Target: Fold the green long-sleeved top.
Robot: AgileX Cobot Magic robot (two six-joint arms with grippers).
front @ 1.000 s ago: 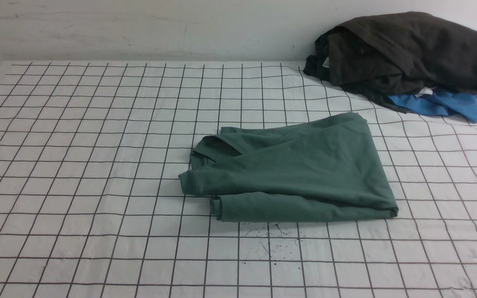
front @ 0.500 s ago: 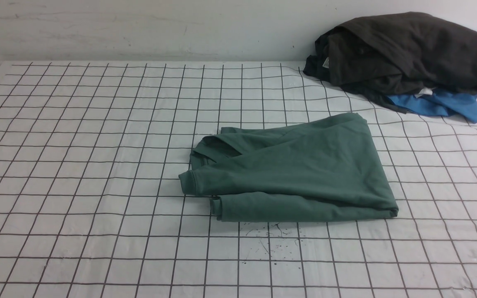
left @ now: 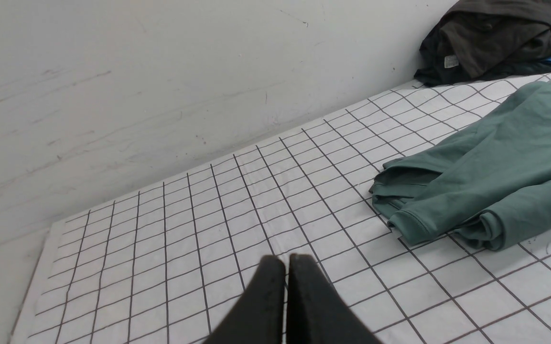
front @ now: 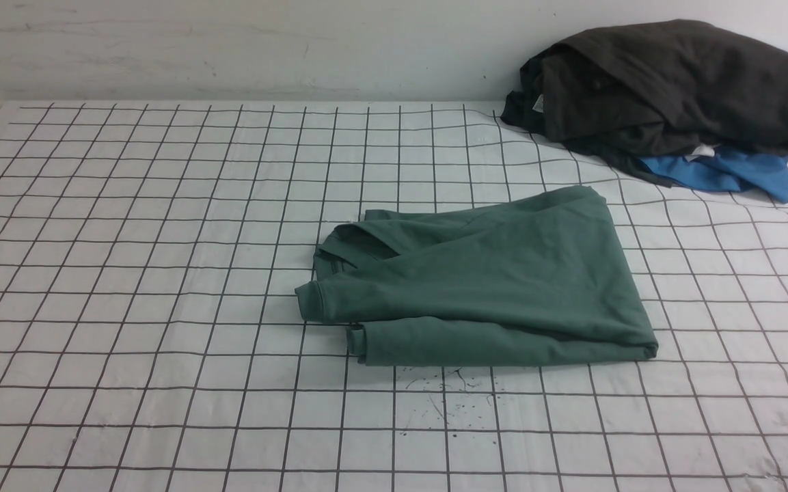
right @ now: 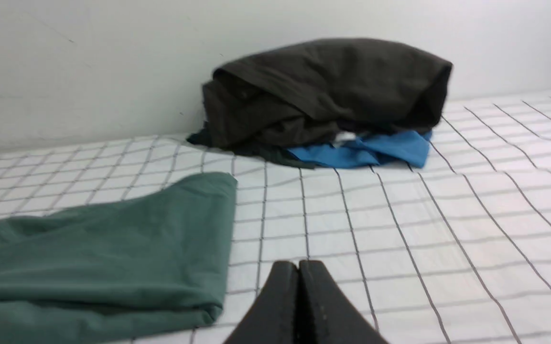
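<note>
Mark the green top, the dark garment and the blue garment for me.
green long-sleeved top point(front: 496, 280): front view, middle of its folded upper layer.
dark garment point(front: 674, 82): front view, top of the heap.
blue garment point(front: 728, 174): front view, exposed edge under the dark one.

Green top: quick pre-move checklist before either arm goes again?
1. Green top folded into a compact stack: ok.
2. Both cuffs tucked in: not ok, they stick out at the robot's-left edge.
3. Left pincer shut, holding nothing: ok.
4. Right pincer shut, holding nothing: ok.
5. Top apart from dark garment and blue garment: ok.
6. White logo position: cannot tell, not visible.
</note>
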